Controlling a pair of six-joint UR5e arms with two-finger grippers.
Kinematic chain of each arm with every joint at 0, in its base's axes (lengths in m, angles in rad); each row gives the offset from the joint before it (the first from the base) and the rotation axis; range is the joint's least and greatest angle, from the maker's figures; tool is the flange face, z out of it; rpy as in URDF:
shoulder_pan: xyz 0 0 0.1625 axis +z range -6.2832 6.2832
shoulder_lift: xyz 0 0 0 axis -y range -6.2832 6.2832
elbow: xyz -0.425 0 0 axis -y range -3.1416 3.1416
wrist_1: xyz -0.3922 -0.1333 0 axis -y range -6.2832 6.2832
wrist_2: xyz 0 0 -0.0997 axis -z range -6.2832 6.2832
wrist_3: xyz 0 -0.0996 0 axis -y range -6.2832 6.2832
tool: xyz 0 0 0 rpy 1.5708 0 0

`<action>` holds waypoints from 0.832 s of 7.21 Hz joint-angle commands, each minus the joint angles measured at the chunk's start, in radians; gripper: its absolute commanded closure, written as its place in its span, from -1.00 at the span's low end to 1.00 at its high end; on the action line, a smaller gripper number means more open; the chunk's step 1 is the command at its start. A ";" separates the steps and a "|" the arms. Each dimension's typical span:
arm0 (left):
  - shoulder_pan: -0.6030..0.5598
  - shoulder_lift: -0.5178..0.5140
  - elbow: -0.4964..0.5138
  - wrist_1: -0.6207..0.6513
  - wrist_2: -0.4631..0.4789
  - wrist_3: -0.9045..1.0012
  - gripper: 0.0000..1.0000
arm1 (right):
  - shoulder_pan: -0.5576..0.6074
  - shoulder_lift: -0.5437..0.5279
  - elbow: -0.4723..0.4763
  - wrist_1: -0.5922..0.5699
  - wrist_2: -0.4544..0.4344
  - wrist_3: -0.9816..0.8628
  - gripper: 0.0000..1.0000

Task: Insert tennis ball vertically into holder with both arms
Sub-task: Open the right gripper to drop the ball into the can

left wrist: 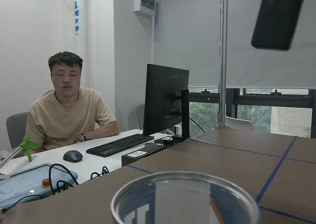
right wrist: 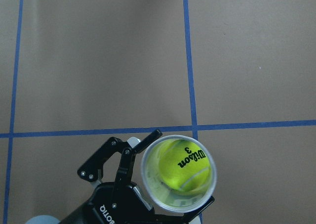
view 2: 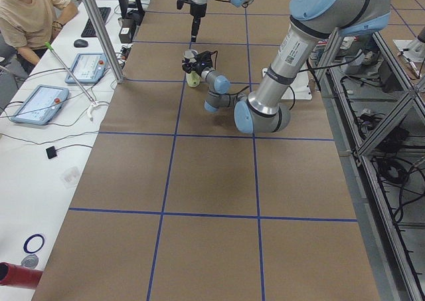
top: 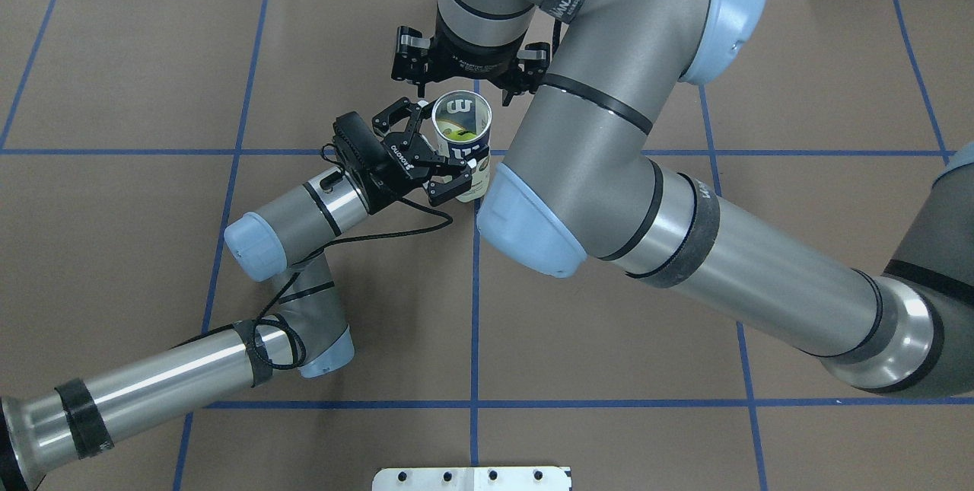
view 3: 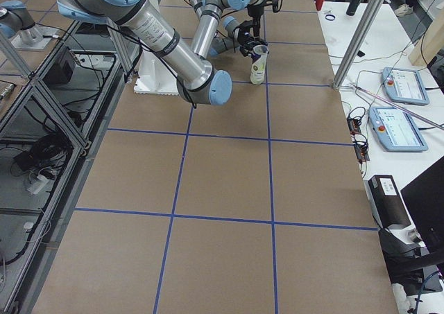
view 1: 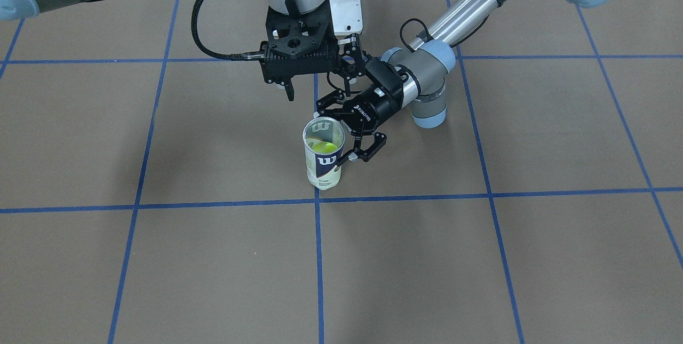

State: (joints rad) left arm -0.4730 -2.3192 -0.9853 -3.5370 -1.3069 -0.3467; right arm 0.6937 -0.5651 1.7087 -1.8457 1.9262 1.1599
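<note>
Tube rim fills bottom centre of left wrist view; person at desk upper left. Tube stands upright on brown table, centre of front view, beside blue tape crossing. Tennis ball sits inside tube, seen from above, lower centre of right wrist view. Left gripper fingers spread around tube's sides, contact unclear. Right gripper hangs above tube mouth, upper centre of overhead view, fingers apart, holding nothing.
</note>
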 commanded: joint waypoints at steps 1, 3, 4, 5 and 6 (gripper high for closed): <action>-0.001 0.000 -0.001 0.001 0.000 0.000 -0.99 | 0.073 -0.031 -0.004 -0.004 0.017 -0.114 -0.96; -0.009 0.001 -0.067 0.033 -0.005 -0.002 -0.99 | 0.200 -0.117 -0.006 0.000 0.098 -0.303 -0.96; -0.012 0.001 -0.122 0.074 -0.005 -0.002 -0.99 | 0.251 -0.154 -0.006 0.006 0.125 -0.387 -0.96; -0.025 0.001 -0.139 0.078 -0.005 -0.002 -0.99 | 0.297 -0.189 -0.011 0.008 0.138 -0.475 -0.96; -0.042 0.012 -0.150 0.078 -0.006 -0.002 -0.99 | 0.349 -0.225 -0.026 0.008 0.174 -0.573 -0.96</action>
State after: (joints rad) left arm -0.4976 -2.3151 -1.1132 -3.4659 -1.3118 -0.3482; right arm 0.9795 -0.7454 1.6959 -1.8390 2.0636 0.7033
